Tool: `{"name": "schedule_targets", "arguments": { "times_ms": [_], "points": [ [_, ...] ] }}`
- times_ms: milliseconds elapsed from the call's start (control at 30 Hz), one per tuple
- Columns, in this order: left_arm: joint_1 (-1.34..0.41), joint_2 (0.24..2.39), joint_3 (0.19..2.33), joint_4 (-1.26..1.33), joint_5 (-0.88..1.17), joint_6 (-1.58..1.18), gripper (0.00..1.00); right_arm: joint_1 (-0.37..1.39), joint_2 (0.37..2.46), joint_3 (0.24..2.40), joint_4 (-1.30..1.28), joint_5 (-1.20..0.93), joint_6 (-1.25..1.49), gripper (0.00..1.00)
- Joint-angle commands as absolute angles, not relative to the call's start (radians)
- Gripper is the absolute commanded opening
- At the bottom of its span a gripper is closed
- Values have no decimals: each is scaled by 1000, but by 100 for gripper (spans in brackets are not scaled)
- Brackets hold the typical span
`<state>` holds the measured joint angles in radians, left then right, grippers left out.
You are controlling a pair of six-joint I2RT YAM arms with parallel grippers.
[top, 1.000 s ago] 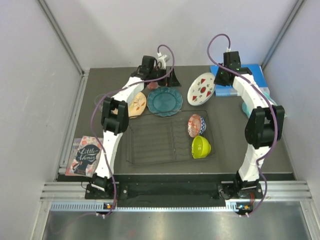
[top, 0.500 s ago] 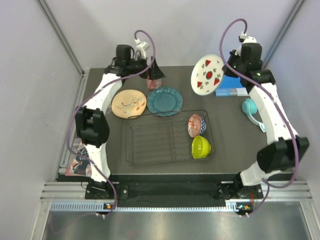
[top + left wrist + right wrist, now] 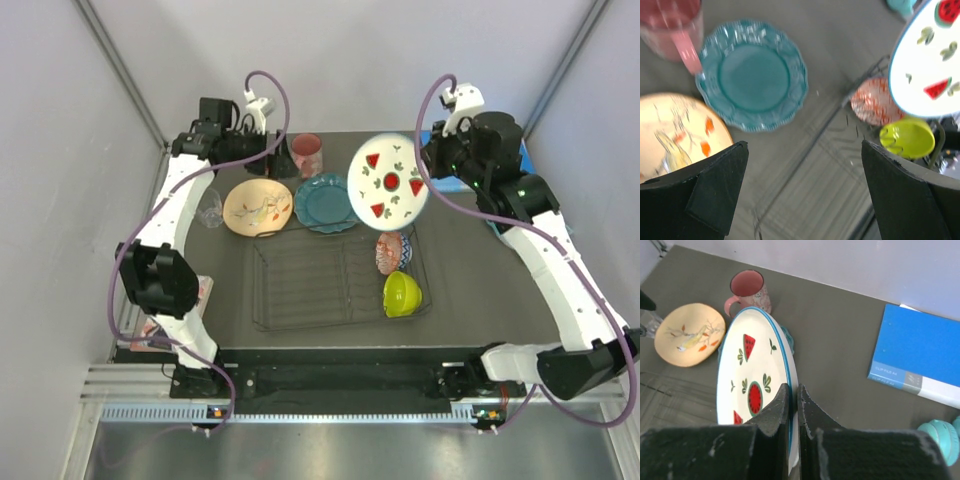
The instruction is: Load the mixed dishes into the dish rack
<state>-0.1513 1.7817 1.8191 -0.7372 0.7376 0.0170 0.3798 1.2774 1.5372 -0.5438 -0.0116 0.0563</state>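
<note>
A: Dish rack (image 3: 300,285)?
B: Sits between my arms. I'm on the plate-loading step.
A: White plate (image 3: 390,182)?
B: In the air above the rack's far right corner. Pink bowl (image 3: 392,251) and green bowl (image 3: 402,294) sit inside the rack's right end.
A: Grippers?
B: Right gripper (image 3: 793,390) pinches the plate's rim; left gripper (image 3: 802,165) spread wide, holding nothing.
A: Next?
B: I'd guess: lower the plate on edge into a slot, clear of the bowls.

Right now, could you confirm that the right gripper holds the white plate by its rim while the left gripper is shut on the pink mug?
Not quite: the left gripper is open and empty, as the left wrist view shows. The right gripper does hold the white plate by its rim.
</note>
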Motion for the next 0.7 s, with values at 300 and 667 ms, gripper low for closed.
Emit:
{"name": "schedule_targets", "arguments": {
  "times_ms": [300, 667],
  "points": [
    [-103, 1528, 1717, -1310, 565, 343, 99, 557, 1183, 1555, -445, 129, -132, 0],
    [-104, 1425, 1537, -1473, 468, 414, 99, 663, 1219, 1565, -466, 238, -170, 0]
  ]
}}
